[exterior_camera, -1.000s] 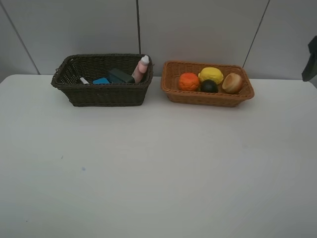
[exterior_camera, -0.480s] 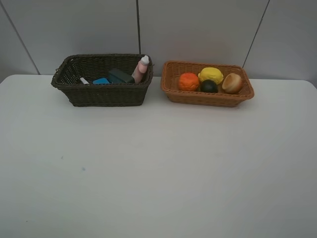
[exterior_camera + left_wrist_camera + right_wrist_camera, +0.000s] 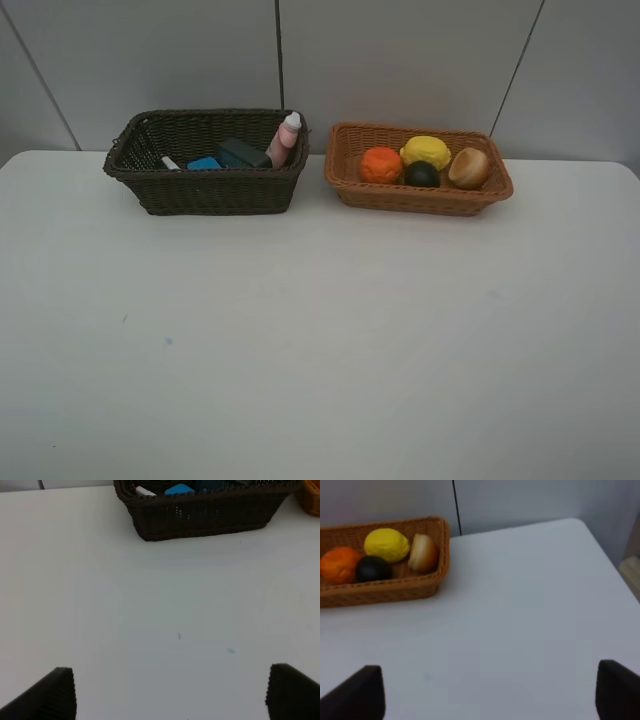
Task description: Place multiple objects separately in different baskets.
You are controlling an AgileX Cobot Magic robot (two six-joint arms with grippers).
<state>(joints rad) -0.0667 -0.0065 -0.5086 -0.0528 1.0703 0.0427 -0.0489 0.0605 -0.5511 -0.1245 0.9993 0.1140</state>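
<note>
Two baskets stand side by side at the back of the table. The dark brown basket (image 3: 200, 195) (image 3: 200, 517) holds a pink bottle (image 3: 285, 138) leaning in its right corner, a dark block (image 3: 243, 152), a blue item (image 3: 204, 163) (image 3: 179, 489) and a white marker (image 3: 170, 162) (image 3: 145, 491). In the orange-tan basket (image 3: 415, 198) (image 3: 385, 592) lie an orange (image 3: 381, 164) (image 3: 339, 564), a lemon (image 3: 426, 151) (image 3: 386, 544), a dark mangosteen (image 3: 422, 174) (image 3: 372, 568) and a bread roll (image 3: 469, 167) (image 3: 423, 553). My left gripper (image 3: 172, 695) and right gripper (image 3: 490, 692) are open and hold nothing, well short of the baskets. Neither shows in the exterior view.
A white table (image 3: 320, 330) spreads in front of the baskets, with a grey panelled wall (image 3: 400, 60) behind them. The table's right edge (image 3: 607, 565) runs near my right gripper. A small blue speck (image 3: 230, 651) marks the tabletop.
A dark part of the right arm at the right edge of the exterior view one second ago has left the picture. Baskets and their contents have not moved.
</note>
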